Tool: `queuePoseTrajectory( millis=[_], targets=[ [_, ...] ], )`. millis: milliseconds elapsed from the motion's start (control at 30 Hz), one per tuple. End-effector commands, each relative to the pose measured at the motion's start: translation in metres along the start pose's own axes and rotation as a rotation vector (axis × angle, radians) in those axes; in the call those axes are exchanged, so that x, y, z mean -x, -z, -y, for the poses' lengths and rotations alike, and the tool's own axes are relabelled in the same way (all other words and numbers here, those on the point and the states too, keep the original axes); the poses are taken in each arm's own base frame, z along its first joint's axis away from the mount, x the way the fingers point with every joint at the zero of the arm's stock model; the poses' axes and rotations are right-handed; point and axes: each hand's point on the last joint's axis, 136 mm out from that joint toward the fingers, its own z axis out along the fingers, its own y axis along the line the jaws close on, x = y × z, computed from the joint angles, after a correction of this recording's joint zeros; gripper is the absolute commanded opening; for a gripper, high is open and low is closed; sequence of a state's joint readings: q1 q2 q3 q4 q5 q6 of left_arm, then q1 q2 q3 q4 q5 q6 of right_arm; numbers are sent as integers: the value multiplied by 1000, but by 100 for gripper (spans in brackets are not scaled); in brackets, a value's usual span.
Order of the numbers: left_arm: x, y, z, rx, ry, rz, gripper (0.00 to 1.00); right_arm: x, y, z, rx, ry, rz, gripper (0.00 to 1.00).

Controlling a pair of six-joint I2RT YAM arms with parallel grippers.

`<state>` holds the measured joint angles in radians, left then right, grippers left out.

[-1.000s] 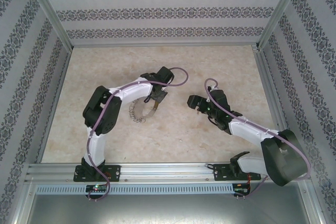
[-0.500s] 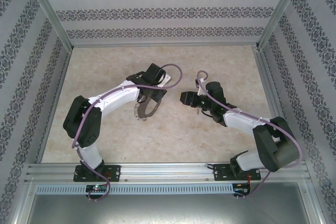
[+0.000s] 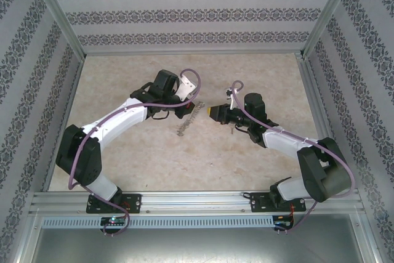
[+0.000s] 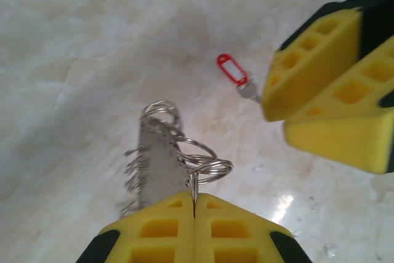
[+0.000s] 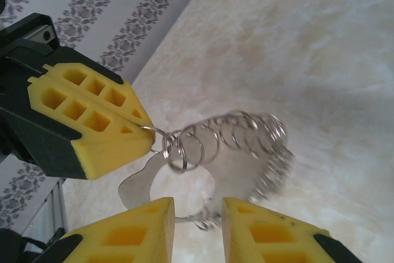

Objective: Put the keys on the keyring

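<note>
While the jaws of the left gripper (image 4: 194, 206) are pressed together on a small ring of the keyring (image 4: 161, 164), which is dangled over the bench (image 4: 74, 60), the jaws of the right gripper (image 5: 198, 214) are held slightly apart, nothing gripped. The red-headed key (image 4: 233, 69) is seen just beside the right gripper's tip.

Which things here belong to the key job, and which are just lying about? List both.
For the job:
key, red-headed
keyring, pinched in the left gripper
right gripper, open, facing the ring

Just surroundings:
table
patterned walls
</note>
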<state>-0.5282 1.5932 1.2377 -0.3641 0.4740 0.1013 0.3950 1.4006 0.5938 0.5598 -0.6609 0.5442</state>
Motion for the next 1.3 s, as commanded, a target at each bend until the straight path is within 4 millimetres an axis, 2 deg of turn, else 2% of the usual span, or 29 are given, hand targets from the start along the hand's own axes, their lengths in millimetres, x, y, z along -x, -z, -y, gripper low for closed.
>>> queuePoseTrajectory(
  millis=[0,200,400,600,700,900,1267],
  targets=[
    [21,11,19,-98,-37,85,0,21,2,-29,106,76,44,27],
    [25,14,24,-123,-31,95,0,18,9,-38,122,61,67,22],
    [37,23,27,-128,-37,134,0,19,24,-59,140,64,104,22],
    [50,35,36,-155,-59,162,0,20,21,-76,183,77,93,22],
    [55,41,41,-175,-74,175,0,21,17,-75,182,83,88,24],
    [63,55,54,-218,-110,191,0,29,24,-69,173,99,107,39],
    [67,64,66,-277,-140,184,0,46,45,-80,233,142,133,37]
  ],
)
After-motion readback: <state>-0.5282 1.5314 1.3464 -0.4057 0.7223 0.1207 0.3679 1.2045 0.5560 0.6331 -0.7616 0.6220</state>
